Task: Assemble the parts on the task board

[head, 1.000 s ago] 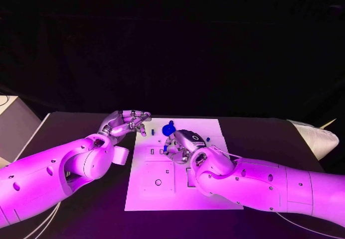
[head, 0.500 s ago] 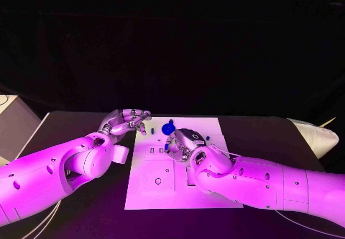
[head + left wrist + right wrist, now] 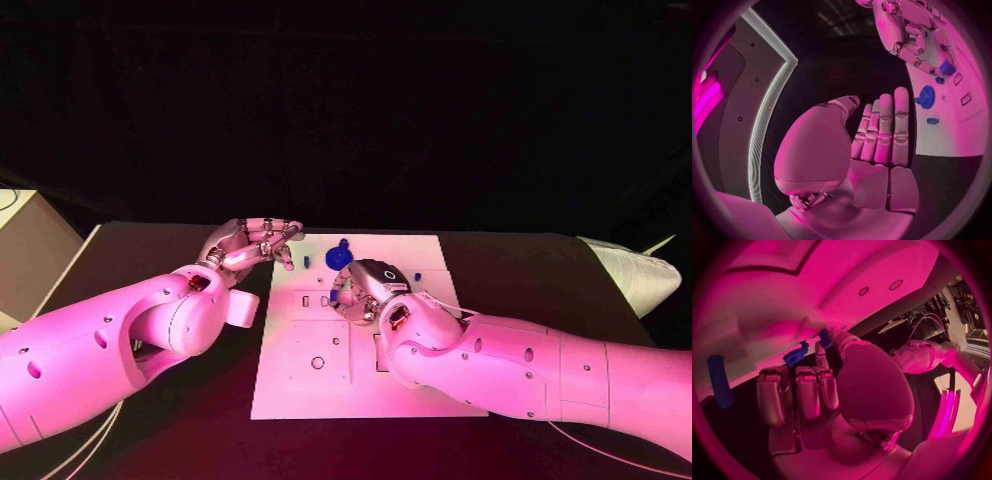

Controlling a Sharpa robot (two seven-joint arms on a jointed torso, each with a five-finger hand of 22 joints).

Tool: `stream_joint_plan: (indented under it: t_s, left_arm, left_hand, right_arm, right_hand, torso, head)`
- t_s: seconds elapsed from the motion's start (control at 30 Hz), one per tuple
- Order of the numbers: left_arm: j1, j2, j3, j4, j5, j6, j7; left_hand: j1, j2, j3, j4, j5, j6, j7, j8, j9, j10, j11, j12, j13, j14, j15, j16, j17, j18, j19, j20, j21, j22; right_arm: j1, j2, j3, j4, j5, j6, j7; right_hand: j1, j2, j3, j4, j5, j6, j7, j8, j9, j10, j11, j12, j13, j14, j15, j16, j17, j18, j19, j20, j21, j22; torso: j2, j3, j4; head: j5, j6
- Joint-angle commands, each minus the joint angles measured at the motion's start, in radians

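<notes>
The left hand (image 3: 257, 243) is raised at the far left, fingers together, holding nothing. The right hand (image 3: 369, 288) curls palm-down, pinching a small blue piece (image 3: 796, 355).

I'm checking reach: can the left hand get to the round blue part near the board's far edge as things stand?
Probably yes. The left hand hovers by the board's far left corner, holding nothing, with open board between it and the round blue part.
</notes>
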Motion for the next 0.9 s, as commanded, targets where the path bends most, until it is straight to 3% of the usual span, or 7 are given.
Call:
stream_joint_plan:
  t_s: [0.03,0.5,0.9]
  left_arm:
    - [0.0,0.001,0.0,0.002,-0.004,0.006,0.002]
    - [0.0,0.003,0.0,-0.001,-0.004,0.007,0.001]
    - [0.0,0.002,0.0,-0.001,-0.004,0.008,-0.001]
  left_hand:
    - [-0.008,0.0,0.007,0.0,-0.004,0.0,-0.006,0.006,0.001,0.004,-0.003,0.006,0.001,0.0,-0.005,0.003,-0.001,0.016,-0.009,0.0,0.003,0.001]
    - [-0.009,0.0,0.007,0.0,-0.004,0.0,-0.006,0.007,0.002,0.004,-0.004,0.006,0.001,0.001,-0.005,0.004,-0.001,0.015,-0.01,0.0,0.005,0.002]
    - [-0.01,0.0,0.007,0.001,-0.004,0.0,-0.005,0.007,0.002,0.003,-0.003,0.005,0.001,0.001,-0.005,0.004,-0.001,0.015,-0.01,-0.001,0.006,0.002]
  right_arm:
    - [-0.002,0.003,-0.001,-0.003,-0.019,0.017,0.003]
    - [-0.004,0.002,-0.006,-0.011,-0.017,0.031,0.023]
    - [-0.004,0.002,-0.008,-0.013,-0.015,0.012,0.039]
  right_hand:
    - [-0.008,-0.001,-0.003,0.007,0.003,-0.005,-0.001,0.002,0.0,0.104,-0.003,0.002,0.263,0.104,-0.002,0.004,0.263,-0.011,0.088,-0.004,-0.007,0.226]
    - [-0.017,-0.014,-0.009,0.008,-0.004,-0.014,0.003,0.001,-0.001,0.104,0.001,0.002,0.263,0.104,0.0,0.004,0.263,-0.011,0.088,-0.001,-0.008,0.226]
    - [-0.031,-0.04,-0.043,0.019,-0.02,-0.07,0.025,-0.025,-0.016,0.104,0.02,0.002,0.263,0.104,0.017,0.004,0.263,-0.01,0.086,0.012,-0.013,0.221]
  torso:
    - [0.0,-0.0007,-0.0004]
    - [0.0,0.0003,-0.0012]
    - [0.001,0.001,-0.0012]
  head:
    - [0.0,0.0]
    - [-0.001,0.0]
    - [0.0,0.0]
